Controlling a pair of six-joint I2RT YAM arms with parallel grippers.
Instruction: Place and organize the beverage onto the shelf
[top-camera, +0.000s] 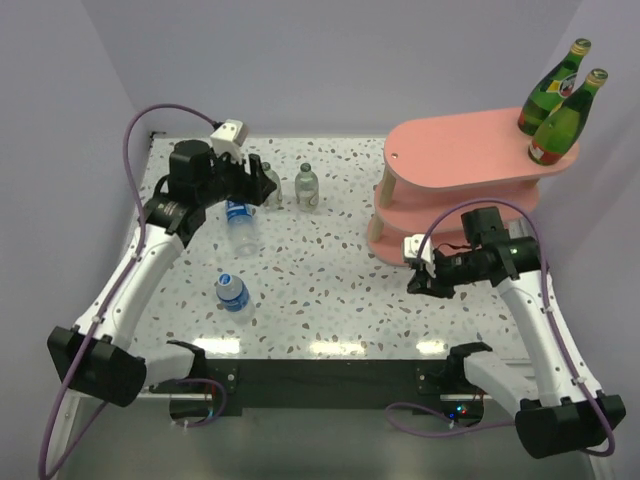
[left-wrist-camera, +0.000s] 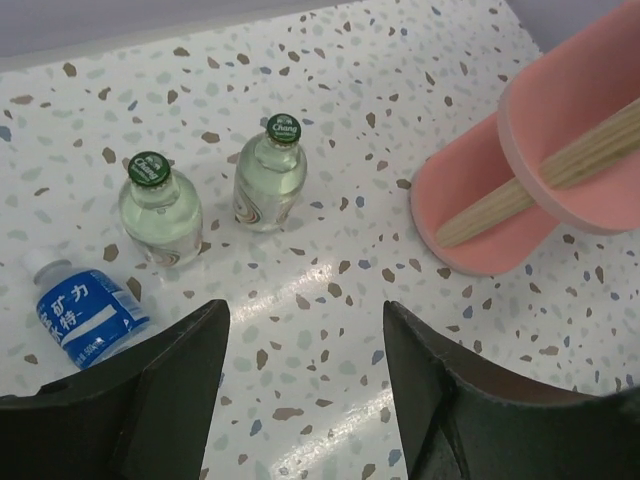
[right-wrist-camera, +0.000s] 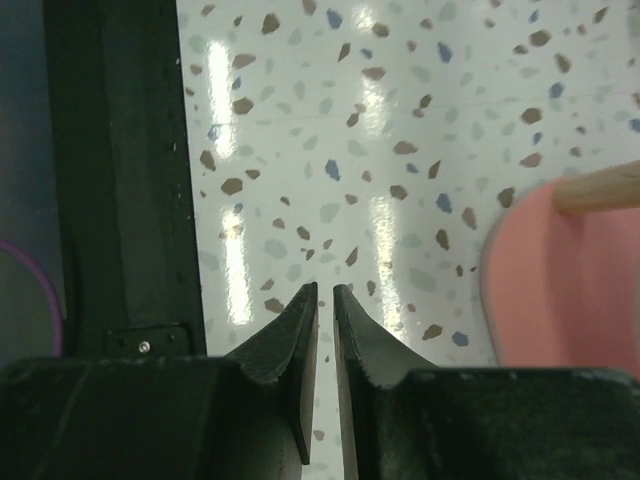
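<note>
Your left gripper (left-wrist-camera: 305, 320) hung over the far left of the table (top-camera: 330, 280). Its fingers (left-wrist-camera: 180, 380) were spread wide with only bare tabletop between them, nothing held. Just ahead of it, the left green-cap bottle (left-wrist-camera: 160, 212) and the right green-cap bottle (left-wrist-camera: 268, 185) stood upright, near each other but apart. One blue-label bottle (left-wrist-camera: 85, 310) lay on its side beside your left finger. The other blue-label bottle (top-camera: 233, 293) sat nearer the arm bases; I couldn't tell if it was upright.

Both dark green bottles (top-camera: 553, 88) stood side by side at the right end of the top board of the shelf (top-camera: 450, 150).

Your right gripper (right-wrist-camera: 325, 300) was near the shelf's bottom board, fingers pinched to a sliver, gripping nothing.
</note>
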